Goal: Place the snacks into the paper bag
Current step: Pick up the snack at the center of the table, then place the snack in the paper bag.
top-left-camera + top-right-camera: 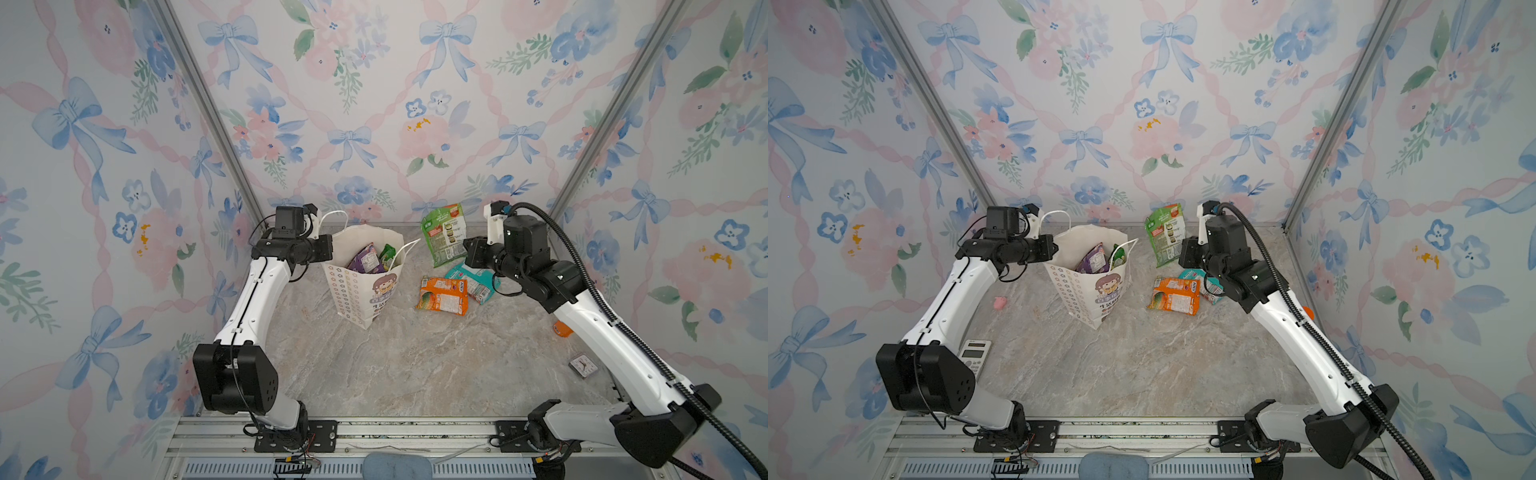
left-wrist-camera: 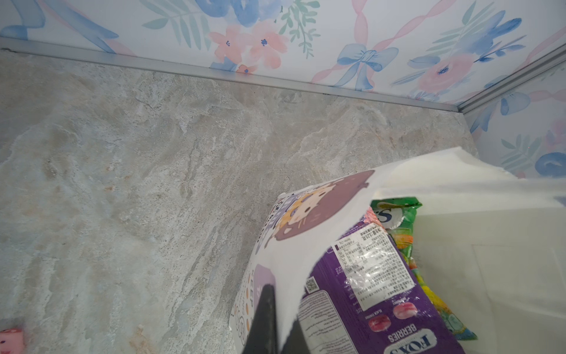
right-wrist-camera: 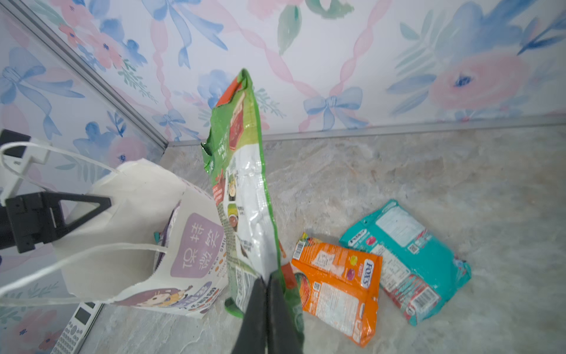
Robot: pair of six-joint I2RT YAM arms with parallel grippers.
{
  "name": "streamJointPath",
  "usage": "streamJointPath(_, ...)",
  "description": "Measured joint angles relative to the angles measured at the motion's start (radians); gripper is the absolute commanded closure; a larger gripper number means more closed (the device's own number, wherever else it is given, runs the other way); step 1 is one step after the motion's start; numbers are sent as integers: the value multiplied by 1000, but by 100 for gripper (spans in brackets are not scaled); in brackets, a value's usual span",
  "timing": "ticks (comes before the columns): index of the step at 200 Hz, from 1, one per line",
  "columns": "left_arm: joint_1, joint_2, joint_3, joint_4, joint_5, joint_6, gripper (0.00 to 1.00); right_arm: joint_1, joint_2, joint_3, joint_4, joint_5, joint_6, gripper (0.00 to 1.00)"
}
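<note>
Near edge: bare table (image 1: pixel 395 365). A calculator (image 1: pixel 974 353) and a small clock (image 1: pixel 584 365) sit off to the sides; neither belongs to the task.

Mid-table, right of centre: orange pouch (image 1: pixel 442 295) lying flat, touching a teal pouch (image 1: pixel 476 282) just behind it. Both are outside the bag and not yet packed.

Left of them: paper bag (image 1: pixel 361 291), upright, mouth open, leaning a little. A purple pouch (image 1: pixel 365 259) and a small green sweet pouch (image 1: pixel 388 251) are inside, tops showing at the rim.

Left gripper (image 2: pixel 275 321): clamped on a printed wall of the bag at the rim, keeping the mouth open.

Farthest back: right gripper (image 3: pixel 266 306) pinched on one end of the big green pouch (image 3: pixel 245 184), which stands on end near the bag's mouth but not over it.

Handling (my judgement): the pouches look light, glossy and probably slippery. The film is limp, so it will flop beyond the pinch. A sealed end seam looks the firmest place to hold. The bag paper is thin and would likely tip if let go.
</note>
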State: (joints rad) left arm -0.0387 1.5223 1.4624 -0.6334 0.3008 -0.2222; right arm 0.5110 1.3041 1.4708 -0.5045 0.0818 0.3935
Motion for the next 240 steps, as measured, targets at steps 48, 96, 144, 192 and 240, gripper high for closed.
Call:
streamJointPath(48,-1,0,0,0,0,0,100,29,137,236,37,37,-77,100)
streamJointPath(96,-4,0,0,1,3,0,100,124,340,497,32,64,-156,100)
streamJointPath(144,-7,0,0,3,3,0,100,233,484,644,-5,73,-204,100)
streamJointPath(192,-7,0,0,3,3,0,100,278,463,533,-15,73,-200,100)
streamJointPath(240,-7,0,0,3,3,0,100,280,393,367,-15,82,-169,100)
